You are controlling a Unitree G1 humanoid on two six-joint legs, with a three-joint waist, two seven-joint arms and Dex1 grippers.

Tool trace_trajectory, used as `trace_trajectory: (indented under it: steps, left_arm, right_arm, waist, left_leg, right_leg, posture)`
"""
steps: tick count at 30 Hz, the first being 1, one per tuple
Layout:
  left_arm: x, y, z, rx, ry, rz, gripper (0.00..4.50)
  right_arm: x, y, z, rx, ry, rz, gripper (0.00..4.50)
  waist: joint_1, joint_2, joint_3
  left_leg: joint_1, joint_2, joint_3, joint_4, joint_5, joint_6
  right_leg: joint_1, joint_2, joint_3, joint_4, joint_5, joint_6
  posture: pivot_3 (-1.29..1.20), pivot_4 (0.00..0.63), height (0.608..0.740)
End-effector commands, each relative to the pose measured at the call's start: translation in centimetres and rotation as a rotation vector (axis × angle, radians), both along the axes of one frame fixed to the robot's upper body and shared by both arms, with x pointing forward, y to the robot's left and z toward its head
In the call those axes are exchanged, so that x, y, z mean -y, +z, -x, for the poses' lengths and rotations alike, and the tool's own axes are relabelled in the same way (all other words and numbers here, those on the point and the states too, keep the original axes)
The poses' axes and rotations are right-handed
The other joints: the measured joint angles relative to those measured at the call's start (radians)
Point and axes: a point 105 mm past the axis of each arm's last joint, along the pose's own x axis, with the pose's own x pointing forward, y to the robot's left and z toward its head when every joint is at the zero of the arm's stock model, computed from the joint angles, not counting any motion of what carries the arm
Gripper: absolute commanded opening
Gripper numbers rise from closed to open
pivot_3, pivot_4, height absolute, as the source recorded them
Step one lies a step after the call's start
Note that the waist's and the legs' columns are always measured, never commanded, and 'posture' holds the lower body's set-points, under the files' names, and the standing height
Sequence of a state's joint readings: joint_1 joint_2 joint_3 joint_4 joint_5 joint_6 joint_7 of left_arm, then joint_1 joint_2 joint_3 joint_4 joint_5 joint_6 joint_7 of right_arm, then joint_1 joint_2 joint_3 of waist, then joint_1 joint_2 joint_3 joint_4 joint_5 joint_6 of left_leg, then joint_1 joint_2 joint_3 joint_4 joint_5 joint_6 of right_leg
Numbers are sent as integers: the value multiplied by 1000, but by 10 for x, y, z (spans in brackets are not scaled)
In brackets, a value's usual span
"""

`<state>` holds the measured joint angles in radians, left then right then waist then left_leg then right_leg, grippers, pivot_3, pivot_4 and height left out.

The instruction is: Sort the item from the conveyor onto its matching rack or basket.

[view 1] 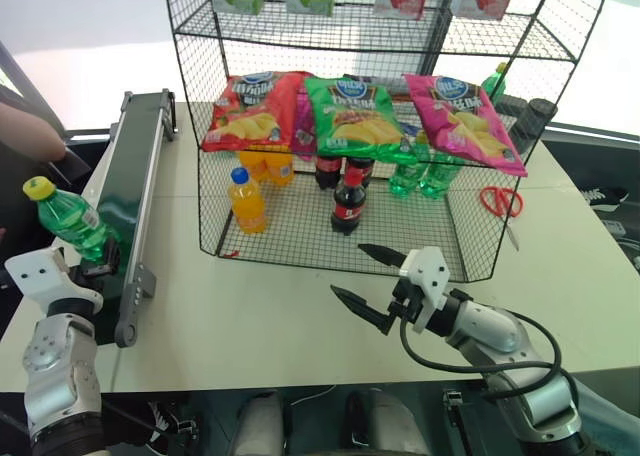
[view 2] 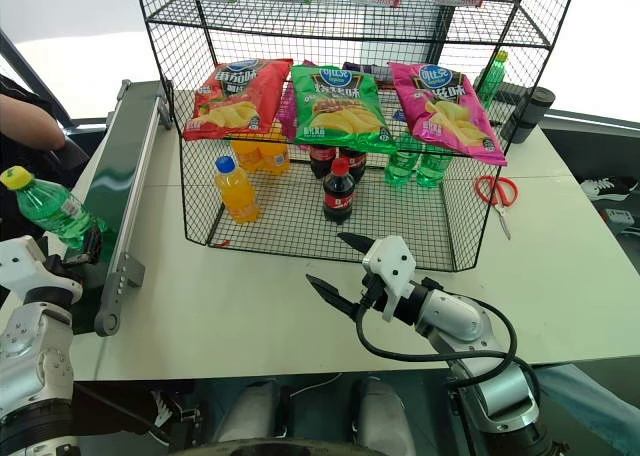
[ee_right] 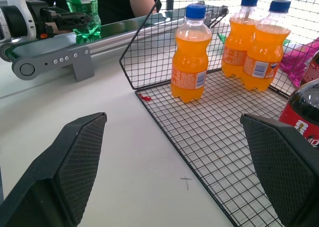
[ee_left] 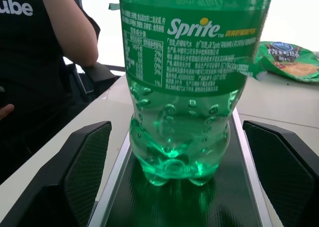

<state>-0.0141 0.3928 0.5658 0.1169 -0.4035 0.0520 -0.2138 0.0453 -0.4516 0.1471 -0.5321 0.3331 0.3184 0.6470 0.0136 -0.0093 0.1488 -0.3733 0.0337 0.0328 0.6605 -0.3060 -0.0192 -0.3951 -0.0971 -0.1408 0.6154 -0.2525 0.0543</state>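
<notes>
Green soda bottle (view 1: 70, 219) stands upright on the near end of the conveyor (view 1: 135, 181), at the left edge of the white table (view 1: 260, 316). Yellow cap on, label facing the left wrist camera. Left gripper (ee_left: 164, 187) sits level at the belt end with fingers (ee_left: 82, 172) spread wide on either side of the bottle's base; neither pad touches it, gap visible both sides. Nothing clamped.

Right gripper (view 1: 365, 276) hangs over bare table just in front of the black wire rack (view 1: 450, 246), jaws wide apart, empty, pointing toward the rack's near left corner.

Rack bottom tier: one orange drink bottle (view 1: 247, 200) standing alone near the front left, more orange ones behind it, cola bottles (view 1: 347, 201) centre, green bottles (view 1: 420, 174) toward the right. Chip bags (view 1: 350, 116) lie on the tier above. Red-handled scissors (view 1: 502, 204) on the table right of the rack.

A person's arm (view 1: 25, 136) shows at far left beyond the conveyor.
</notes>
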Motion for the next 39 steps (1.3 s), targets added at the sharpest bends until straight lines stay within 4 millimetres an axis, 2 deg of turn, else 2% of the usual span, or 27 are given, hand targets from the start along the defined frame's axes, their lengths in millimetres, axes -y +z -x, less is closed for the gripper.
trace_trajectory:
  steps: [1, 2, 3, 5, 7, 11, 13, 16, 20, 26, 31, 35, 39]
  left_arm:
    - [-5, 15, 1, 54, 14, -28, 4500]
    - [-5, 16, 2, 59, 17, -36, 4500]
    - [-6, 17, 2, 62, 21, -36, 4254]
    - [-6, 17, 2, 63, 27, -35, 3645]
    - [-6, 16, 2, 56, 27, -38, 2769]
    - [2, 28, 1, 99, -24, -36, 2769]
    - [15, 38, -1, 120, -118, -47, 2769]
    - [44, 50, -5, 100, -289, -137, 2769]
    - [97, 60, -7, 77, -576, -190, 2769]
    - [184, 49, -3, 8, -1006, -252, 2769]
    - [246, 36, -5, 14, -1285, -272, 2769]
    - [281, 34, -10, 57, -1425, -289, 2769]
    - [302, 36, -13, 94, -1516, -306, 2769]
  right_arm:
    - [-4, 11, 2, 39, 22, -26, 4479]
    - [-4, 11, 2, 39, 22, -26, 4479]
    - [-4, 11, 2, 38, 23, -27, 4495]
    - [-4, 11, 2, 38, 23, -27, 4500]
    - [-4, 11, 1, 37, 23, -27, 4500]
    - [-3, 10, 1, 36, 20, -26, 4500]
    - [-2, 10, 1, 37, 17, -24, 4500]
    - [-1, 11, 0, 39, 13, -23, 4500]
    - [4, 12, -4, 49, 6, -12, 4500]
    - [0, 25, -5, 55, 66, -41, 4500]
    - [-12, 40, -7, 69, 108, -78, 4500]
    - [-14, 40, -7, 63, 96, -89, 4500]
    - [-13, 39, -5, 66, 77, -90, 4500]
  waist:
    - [0, 0, 0]
    - [0, 0, 0]
    - [0, 0, 0]
    - [0, 0, 0]
    - [1, 0, 0]
    - [1, 0, 0]
    - [0, -1, 1]
    - [1, -3, 4]
    - [1, -3, 5]
    - [0, 1, 8]
    - [0, 2, 8]
    - [1, 1, 8]
    - [0, 1, 8]
  left_leg:
    - [0, 0, 0, 0, 0, 0]
    - [0, 0, 0, 0, 0, 0]
    - [0, 0, 0, 0, 0, 0]
    - [0, 0, 0, 0, 0, 0]
    - [0, 0, 0, 0, 0, 0]
    - [0, 0, 0, 0, 0, 0]
    - [0, 0, 0, 0, 0, 0]
    - [-1, 0, 0, -1, 0, 0]
    - [-2, 0, 0, -1, 0, 0]
    - [-1, 0, 0, -2, 0, 0]
    - [-1, 0, 0, -4, 0, 0]
    - [-1, 0, 0, -5, 0, 0]
    - [-1, -1, 0, -6, 0, 0]
  right_leg:
    - [0, 0, 0, 0, 0, 0]
    - [0, 0, 0, 0, 0, 0]
    - [0, 0, 0, 0, 0, 0]
    - [0, 0, 0, 0, 0, 0]
    - [0, 0, 0, 0, 0, 0]
    - [0, 0, 0, 0, 0, 0]
    - [0, 0, 0, 0, 0, 0]
    - [-1, 0, 0, -1, 0, 0]
    - [-2, 0, 0, -2, 0, -1]
    - [-1, 0, 0, -3, -1, -2]
    - [-2, 2, 0, -2, 0, -1]
    - [-2, 5, 0, -1, 0, 0]
    - [-2, 5, 0, -2, 0, 0]
  posture:
    - [0, 150, 735]
    - [0, 150, 735]
    - [0, 150, 735]
    - [0, 150, 735]
    - [0, 150, 735]
    - [0, 150, 735]
    - [0, 150, 735]
    - [0, 150, 735]
    - [0, 150, 735]
    - [0, 150, 735]
    - [0, 150, 735]
    - [0, 150, 735]
    - [0, 150, 735]
